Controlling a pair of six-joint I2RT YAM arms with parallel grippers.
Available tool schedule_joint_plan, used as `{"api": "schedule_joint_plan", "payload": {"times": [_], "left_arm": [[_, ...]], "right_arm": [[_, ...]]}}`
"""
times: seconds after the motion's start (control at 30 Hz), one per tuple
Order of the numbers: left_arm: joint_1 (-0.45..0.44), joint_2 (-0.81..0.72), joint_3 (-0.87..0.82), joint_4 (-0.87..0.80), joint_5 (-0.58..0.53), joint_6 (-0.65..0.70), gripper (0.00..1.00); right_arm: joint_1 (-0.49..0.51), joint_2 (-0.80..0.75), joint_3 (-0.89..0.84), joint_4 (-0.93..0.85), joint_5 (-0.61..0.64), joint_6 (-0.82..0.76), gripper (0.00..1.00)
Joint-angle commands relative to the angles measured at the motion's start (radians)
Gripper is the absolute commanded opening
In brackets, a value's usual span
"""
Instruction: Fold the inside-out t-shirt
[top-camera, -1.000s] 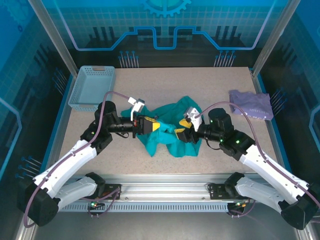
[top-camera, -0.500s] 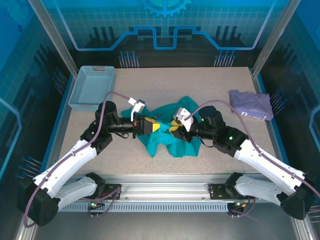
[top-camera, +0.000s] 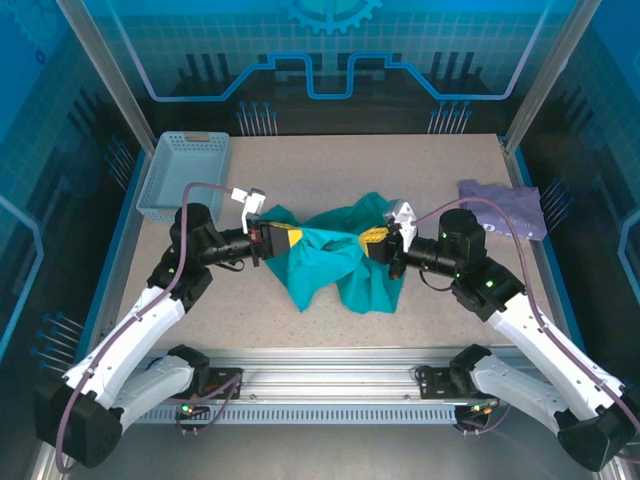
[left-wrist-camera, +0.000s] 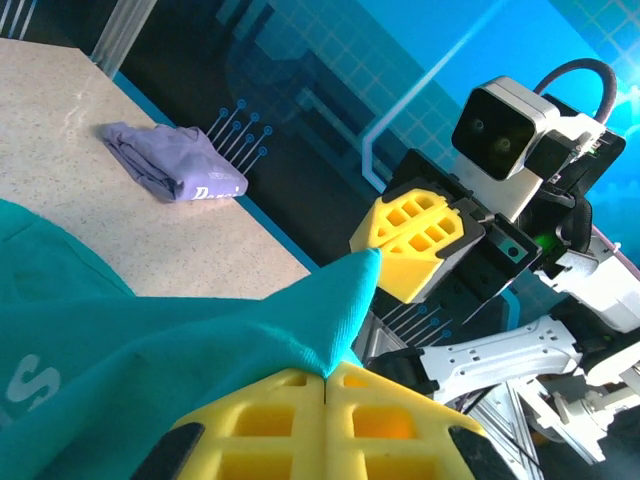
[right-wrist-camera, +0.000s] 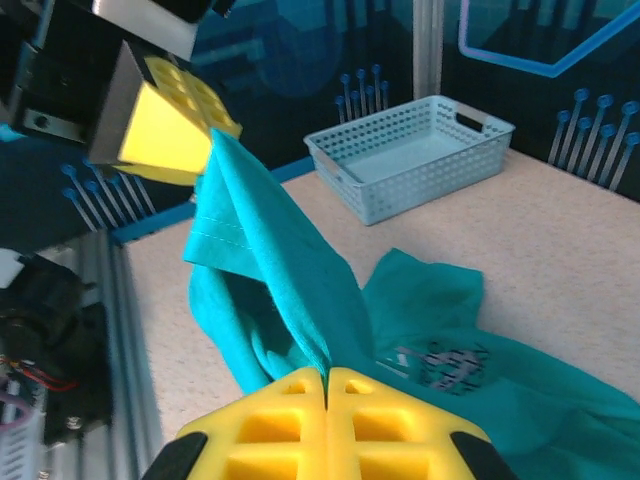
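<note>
Teal t-shirt (top-camera: 335, 268), stretched between left end effector (top-camera: 296, 238), right end effector (top-camera: 363, 237)

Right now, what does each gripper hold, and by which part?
Both hold the teal t-shirt. The left gripper pinches a hemmed edge at its left end, the right gripper a cloth fold at its right end.

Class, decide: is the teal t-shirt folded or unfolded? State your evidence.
Unfolded. The t-shirt hangs rumpled, one edge stretched between the shut left hand and shut right hand, the rest drooping onto the table.
</note>
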Motion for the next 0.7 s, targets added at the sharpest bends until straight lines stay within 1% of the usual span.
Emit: {"api": "schedule_joint_plan", "payload": {"times": [0.0,0.07,0.13,0.23,0.3,0.33,0.4,0.43,0.53,0.63,0.67], "left_arm": [[0.011,-0.018,-0.018,-0.046,-0.064,0.009,0.0],[0.01,-0.027,-0.008,-0.13,-0.127,0.053,0.0],[0.008,-0.036,-0.001,-0.19,-0.173,0.09,0.02],[0.0,-0.042,0.002,-0.215,-0.181,0.109,0.11],[-0.011,-0.042,0.015,-0.268,-0.226,0.133,0.18],[-0.022,-0.045,0.028,-0.304,-0.267,0.157,0.22],[-0.05,-0.059,0.052,-0.386,-0.361,0.203,0.29],[-0.071,-0.072,0.063,-0.424,-0.426,0.228,0.33],[-0.156,-0.114,0.092,-0.52,-0.66,0.294,0.43],[-0.257,-0.141,0.119,-0.584,-0.876,0.359,0.48],[-0.284,-0.143,0.128,-0.596,-0.917,0.376,0.49]], "right_arm": [[-0.01,0.04,-0.029,0.141,-0.158,0.158,0.0],[-0.005,0.065,-0.035,0.189,-0.177,0.196,0.0],[0.002,0.085,-0.04,0.224,-0.179,0.221,0.0],[0.024,0.121,-0.033,0.252,-0.175,0.247,0.0],[0.037,0.142,-0.026,0.263,-0.165,0.263,0.0],[0.042,0.154,-0.022,0.267,-0.159,0.275,0.0],[0.043,0.174,-0.014,0.271,-0.149,0.3,0.0],[0.044,0.183,-0.009,0.27,-0.142,0.314,0.0],[0.044,0.206,0.01,0.251,-0.125,0.348,0.0],[0.044,0.231,0.03,0.228,-0.116,0.374,0.0],[0.044,0.238,0.035,0.224,-0.114,0.384,0.0]]}}
